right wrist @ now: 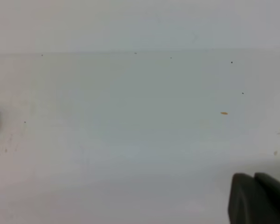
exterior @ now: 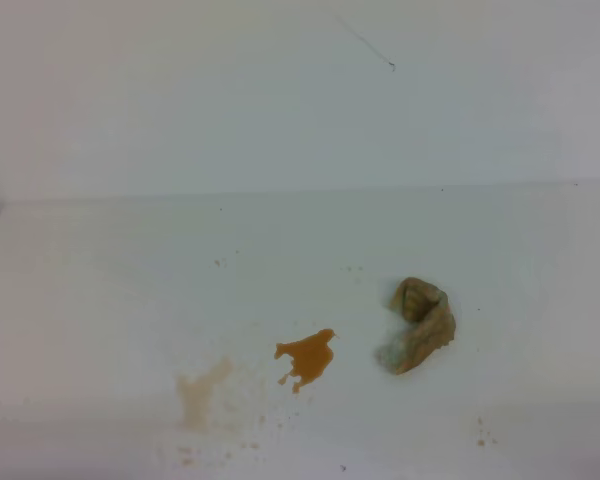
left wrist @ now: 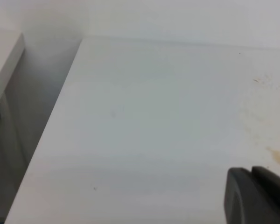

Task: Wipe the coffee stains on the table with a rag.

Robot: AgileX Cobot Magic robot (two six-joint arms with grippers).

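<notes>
Nearest the overhead camera, along the near edge of the table (exterior: 100,280), lie the coffee stains: a pale tan smear (exterior: 202,390) with fine specks scattered around it, and just right of it and slightly farther back a vivid orange-brown blotch (exterior: 306,358). Right of the blotch, apart from it with bare white between, sits the rag (exterior: 420,325), a lumpy tan wad with a greyish patch at its near-left end. Its long axis runs roughly near-to-far, leaning a little to the right at the far end.

Neither arm shows in the overhead view. In the right wrist view only a dark edge of the right gripper (right wrist: 259,198) enters at the lower right corner; its jaws are fully closed and nothing is held. A sliver of tan at the far left edge of that view is probably the rag, so the cloth lies to that gripper's left. The left gripper (left wrist: 256,196) shows the same kind of dark corner, and I cannot tell whether it is open or closed; faint tan traces sit at the right edge of its view.

As the rag lies right of centre, the right arm looks nearer, and it would have to open before picking it up.
</notes>
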